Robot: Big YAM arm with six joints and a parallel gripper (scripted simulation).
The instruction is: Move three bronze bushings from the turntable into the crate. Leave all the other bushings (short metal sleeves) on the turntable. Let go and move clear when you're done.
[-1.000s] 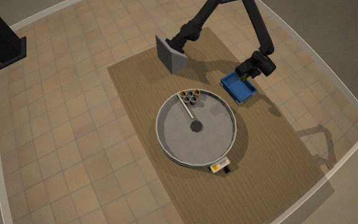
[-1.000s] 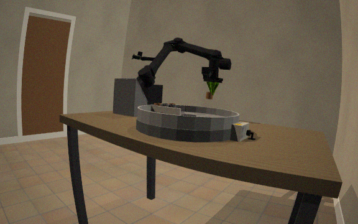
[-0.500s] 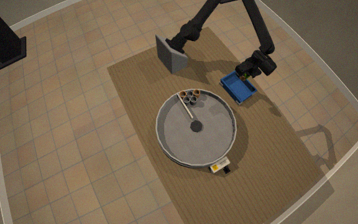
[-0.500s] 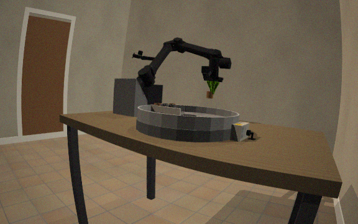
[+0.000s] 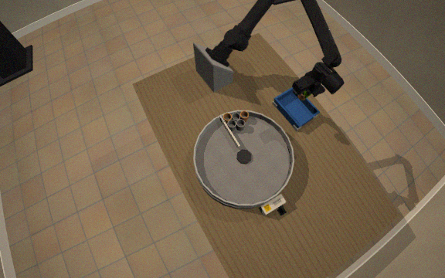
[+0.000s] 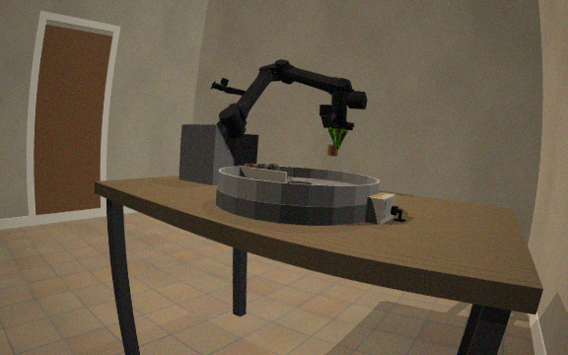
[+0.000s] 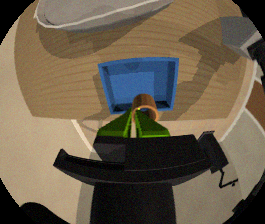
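Observation:
My gripper (image 5: 304, 94) (image 6: 336, 146) (image 7: 133, 111) is shut on a bronze bushing (image 5: 302, 97) (image 6: 332, 150) (image 7: 144, 101), with the green fingertips pinching its wall. It hangs above the blue crate (image 5: 308, 120) (image 7: 104, 87), over one edge in the wrist view. The crate's visible floor shows no bushing; part is hidden behind the held one. On the turntable (image 5: 246, 179) (image 6: 294, 198) (image 7: 100, 16), two bronze bushings (image 5: 227, 120) (image 5: 245, 118) and three grey bushings (image 5: 240, 127) stand bunched near the rim. The crate is hidden in the exterior view.
A pale bar (image 5: 230, 132) (image 6: 264, 175) lies beside the bunched bushings, between rim and the dark hub (image 5: 244, 157). A white control box (image 5: 273, 205) (image 6: 382, 208) sits at the turntable's outer wall. A grey block (image 5: 213, 69) (image 6: 198, 153) stands by the arm's base.

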